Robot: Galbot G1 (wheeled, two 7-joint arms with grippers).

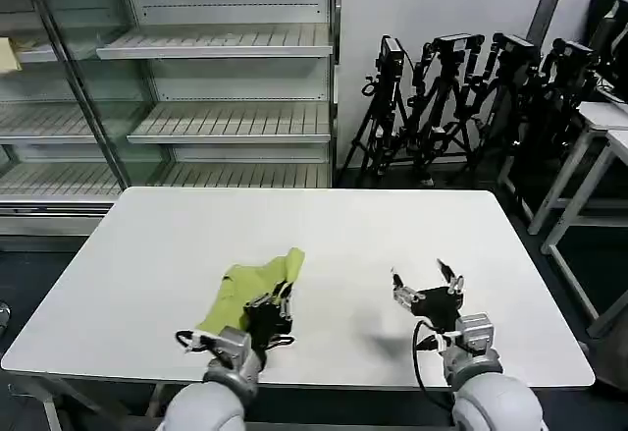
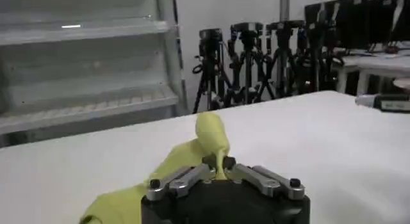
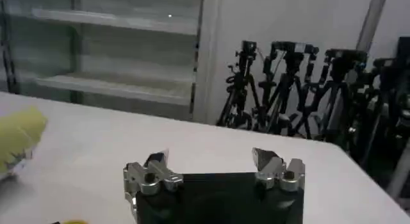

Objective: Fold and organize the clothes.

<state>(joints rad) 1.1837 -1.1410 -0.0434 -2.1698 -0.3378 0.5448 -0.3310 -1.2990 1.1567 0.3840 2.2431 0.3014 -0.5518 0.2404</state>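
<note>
A plain white counter [image 1: 324, 254] with rounded corners lies in front of me, smooth and matte, in a room with pale walls. Nearest to me, at the counter's front edge on my left side, my left gripper [image 1: 283, 303] is raised well above the surface with its fingers pressed together on a fold of the shirt [image 1: 257, 286]. From the left wrist camera, the two metal fingers [image 2: 256, 177] meet on a thin pinch of the lime fabric, which rises above them in a soft rounded peak.

The shirt is a small bunched heap of thin yellow-green cloth, crumpled rather than flat, held up over the counter's front left part and reaching from my left gripper toward the middle. It carries no print that I can make out.

On my right side, also close to the front edge and well apart from the shirt, my right gripper [image 1: 426, 280] hovers well above the bare counter. Its fingers [image 3: 268, 160] stand wide apart with nothing between them. An edge of the shirt [image 3: 19, 139] appears off to the side in the right wrist camera.

Beyond the far edge of the counter, a tall metal shelving unit [image 1: 226, 87] with slatted shelves stands on my left. To its right, a cluster of black tripods [image 1: 461, 107] leans against the wall, and more white tables [image 1: 599, 146] sit at the far right.
</note>
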